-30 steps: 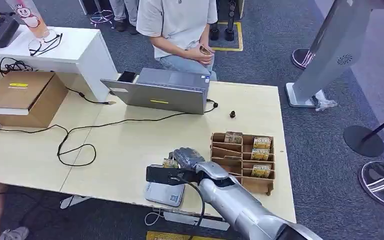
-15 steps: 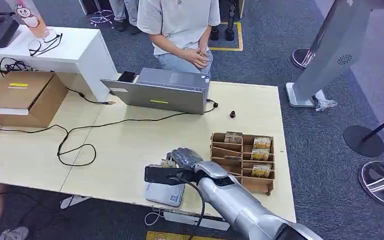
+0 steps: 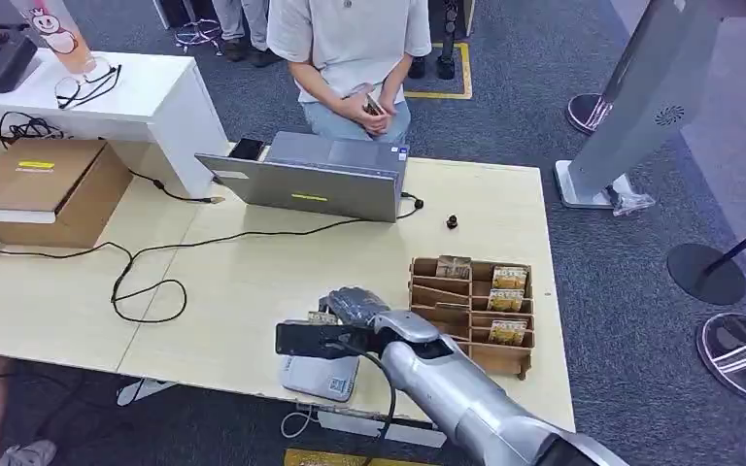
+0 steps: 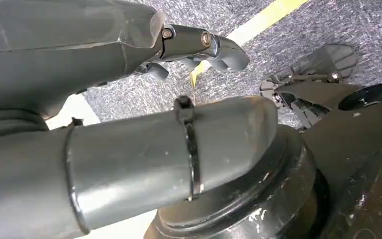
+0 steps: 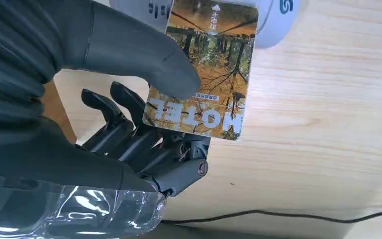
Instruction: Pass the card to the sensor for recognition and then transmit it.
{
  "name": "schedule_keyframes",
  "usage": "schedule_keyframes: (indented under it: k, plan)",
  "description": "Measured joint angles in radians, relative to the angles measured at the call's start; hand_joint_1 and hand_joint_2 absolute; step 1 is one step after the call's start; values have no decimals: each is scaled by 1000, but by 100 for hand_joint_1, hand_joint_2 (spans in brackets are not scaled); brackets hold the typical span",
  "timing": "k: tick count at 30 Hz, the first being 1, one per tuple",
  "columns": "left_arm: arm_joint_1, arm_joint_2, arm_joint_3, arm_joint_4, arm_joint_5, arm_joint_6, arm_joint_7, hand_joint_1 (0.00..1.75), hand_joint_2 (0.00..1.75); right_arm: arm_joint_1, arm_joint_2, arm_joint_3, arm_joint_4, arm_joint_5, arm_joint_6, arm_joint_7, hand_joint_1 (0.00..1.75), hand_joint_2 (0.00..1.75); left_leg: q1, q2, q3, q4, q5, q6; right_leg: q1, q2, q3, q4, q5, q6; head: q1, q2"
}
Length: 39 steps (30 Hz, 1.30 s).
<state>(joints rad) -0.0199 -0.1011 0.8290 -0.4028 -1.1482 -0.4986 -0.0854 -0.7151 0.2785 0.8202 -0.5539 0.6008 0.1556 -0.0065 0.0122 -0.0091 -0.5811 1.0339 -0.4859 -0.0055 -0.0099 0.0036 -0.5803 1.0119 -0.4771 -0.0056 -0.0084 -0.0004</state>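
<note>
My right hand (image 3: 355, 309) pinches a hotel card (image 5: 204, 69) with an autumn-tree picture between thumb and fingers. In the head view the card (image 3: 323, 316) peeks out at the hand's left, just above the far edge of the white card sensor (image 3: 321, 375) near the table's front edge. In the right wrist view the card's far end overlaps the white sensor (image 5: 278, 20). A brown wooden card rack (image 3: 473, 313) with more cards stands right of the hand. My left hand (image 4: 199, 47) hangs over the carpet, fingers loosely curled and holding nothing.
A grey laptop (image 3: 313, 177) sits at the table's far side, with a seated person (image 3: 350, 49) behind it. A black cable (image 3: 146, 282) loops across the left of the table. A cardboard box (image 3: 49, 184) and a white side table (image 3: 136, 97) stand at left.
My right hand with the card has shifted slightly to the left over the sensor. The person behind the laptop has moved their hands.
</note>
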Motion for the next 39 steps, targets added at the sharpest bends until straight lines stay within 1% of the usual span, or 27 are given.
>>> schedule_keyframes:
  k: [11, 24, 39]
  plan:
    - [5, 0, -39, -21, 42, -3, 16, 0, 0, 1, 0, 0, 0, 13, 34, 18, 175, 175, 0, 0, 0, 0, 0, 0, 0, 0, 0, 0, 0, 0, 0, 0]
    - [14, 1, -97, -35, 87, 1, 33, 0, 0, 3, -1, 0, 0, 36, 66, 55, 175, 175, 0, 0, 0, 0, 0, 0, 0, 0, 0, 0, 0, 0, 0, 0]
    - [13, 11, -157, -35, 133, 17, 43, 0, 0, 8, -1, 5, 1, 63, 96, 71, 175, 175, 0, 0, 0, 0, 0, 0, 0, 0, 0, 0, 0, 0, 0, 0]
